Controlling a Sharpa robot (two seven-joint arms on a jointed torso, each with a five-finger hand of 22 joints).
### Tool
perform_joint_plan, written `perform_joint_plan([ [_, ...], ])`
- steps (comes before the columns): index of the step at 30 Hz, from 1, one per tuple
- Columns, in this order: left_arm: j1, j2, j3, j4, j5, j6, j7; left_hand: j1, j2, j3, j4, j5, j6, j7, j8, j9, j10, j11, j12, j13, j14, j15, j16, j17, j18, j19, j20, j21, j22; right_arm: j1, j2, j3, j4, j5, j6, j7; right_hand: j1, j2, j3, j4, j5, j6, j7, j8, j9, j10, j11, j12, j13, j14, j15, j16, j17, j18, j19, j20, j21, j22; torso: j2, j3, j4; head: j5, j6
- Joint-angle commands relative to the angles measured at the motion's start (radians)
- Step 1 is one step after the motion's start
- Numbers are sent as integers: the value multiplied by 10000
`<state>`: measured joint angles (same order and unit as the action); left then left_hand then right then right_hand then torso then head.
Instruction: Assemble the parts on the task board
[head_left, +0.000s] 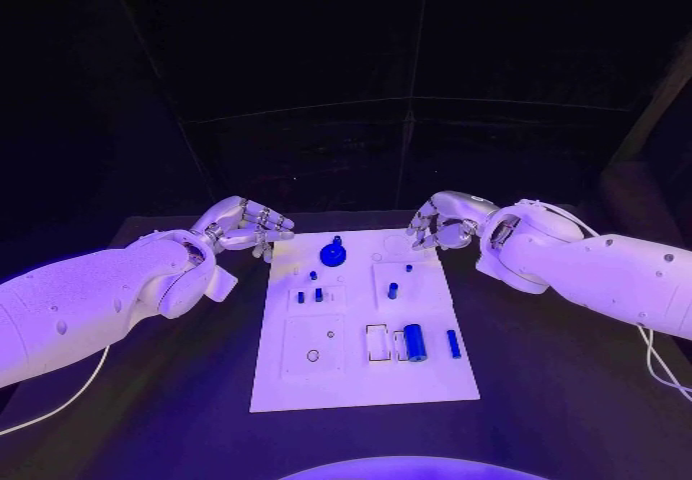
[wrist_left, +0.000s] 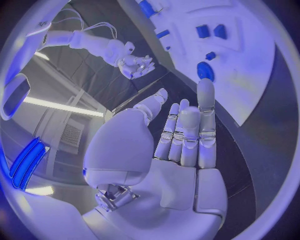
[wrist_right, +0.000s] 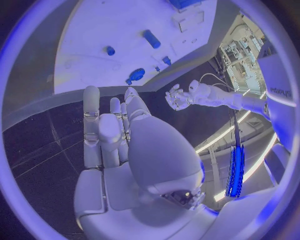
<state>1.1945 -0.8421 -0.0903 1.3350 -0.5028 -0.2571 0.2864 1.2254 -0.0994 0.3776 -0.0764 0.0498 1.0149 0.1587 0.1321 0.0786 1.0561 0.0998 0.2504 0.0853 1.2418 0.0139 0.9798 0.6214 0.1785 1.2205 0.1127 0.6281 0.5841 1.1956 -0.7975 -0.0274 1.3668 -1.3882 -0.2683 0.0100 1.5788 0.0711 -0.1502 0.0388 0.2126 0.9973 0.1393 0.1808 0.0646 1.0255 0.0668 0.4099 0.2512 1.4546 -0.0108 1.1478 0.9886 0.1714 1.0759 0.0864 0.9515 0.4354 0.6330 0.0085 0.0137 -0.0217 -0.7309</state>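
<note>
both hands empty, fingers loosely extended: left hand (head_left: 245, 225) and right hand (head_left: 444, 222) flank the far end of the task board (head_left: 361, 385). blue parts (head_left: 414, 341) lie on it, untouched. risk: small pieces knocked aside on approach.

Looking like robotics lab or test cell. White task board (head_left: 364, 375) lying on black table (head_left: 548, 400), dark curtain-like backdrop (head_left: 361, 90) hanging behind. Ceiling strip lights (wrist_left: 62, 106) glowing overhead, cluttered shelving (wrist_right: 240, 52) standing at room's edge. Cable (head_left: 656, 360) trailing from arm.
</note>
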Motion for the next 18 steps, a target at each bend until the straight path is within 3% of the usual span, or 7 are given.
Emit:
perform_joint_plan([
  [1,-4,-27,2,266,3229,-762,1758,-18,82,-133,46,10,65,14,22,-26,209,-34,192,43,-513,25,-652,-610,37,-359,40,-489,-313,-164,33,-28,-30,-2043,-253,-329,64,-50,83,-21,160,115,-11,-73,10,123,1,-101,-151,92,-36,10,79,138,88,16,-35,-5,19,7,3,-110,47],
  [6,-55,-67,-2,645,5114,-1011,2596,128,231,-144,66,21,137,15,30,-45,392,-36,440,80,-1083,99,-1112,-952,19,-967,127,-1090,-671,-397,120,-59,-87,-2637,-317,-567,-48,-167,90,67,166,105,116,-251,-8,-110,126,-527,-544,116,46,5,104,116,130,63,-18,-1,22,23,-19,-168,34],
  [9,-71,-71,-4,747,5521,-927,2761,167,267,-141,68,17,159,16,33,-50,374,-24,477,72,-1270,130,-1183,-1026,13,-1125,161,-1221,-748,-510,164,-65,-118,-2854,-283,-708,-226,-374,-4,168,50,-174,269,-505,-19,-505,317,-892,-853,94,179,-73,31,104,128,174,-46,-21,29,-3,18,-233,30],
  [11,-78,-65,-6,769,5705,-868,2827,182,272,-140,63,18,156,25,29,-53,363,-20,483,69,-1304,136,-1189,-1041,14,-1150,167,-1244,-763,-568,200,-68,-141,-2940,-220,-776,-246,-430,7,179,4,-220,330,-591,-5,-622,378,-1004,-1000,96,225,-71,44,113,134,231,-62,-34,32,1,23,-220,30],
  [14,-83,-73,-7,791,5800,-848,2860,212,296,-127,55,20,136,53,17,-59,347,-9,487,64,-1325,140,-1187,-1054,18,-1163,172,-1260,-775,-645,266,-70,-170,-3019,-173,-835,-245,-436,31,182,-32,-194,371,-612,4,-652,409,-1041,-1075,110,248,-28,105,118,144,256,-65,-39,35,9,-4,-185,10],
  [18,-87,-80,-8,824,5879,-851,2804,246,303,-122,40,19,93,112,-5,-70,310,24,490,56,-1341,155,-1174,-1072,19,-1163,181,-1273,-789,-722,344,-70,-213,-3065,-96,-857,-108,-335,212,138,-187,-114,410,-666,13,-612,445,-1096,-1260,150,272,82,238,130,184,293,-43,-36,33,2,7,-193,-5],
])
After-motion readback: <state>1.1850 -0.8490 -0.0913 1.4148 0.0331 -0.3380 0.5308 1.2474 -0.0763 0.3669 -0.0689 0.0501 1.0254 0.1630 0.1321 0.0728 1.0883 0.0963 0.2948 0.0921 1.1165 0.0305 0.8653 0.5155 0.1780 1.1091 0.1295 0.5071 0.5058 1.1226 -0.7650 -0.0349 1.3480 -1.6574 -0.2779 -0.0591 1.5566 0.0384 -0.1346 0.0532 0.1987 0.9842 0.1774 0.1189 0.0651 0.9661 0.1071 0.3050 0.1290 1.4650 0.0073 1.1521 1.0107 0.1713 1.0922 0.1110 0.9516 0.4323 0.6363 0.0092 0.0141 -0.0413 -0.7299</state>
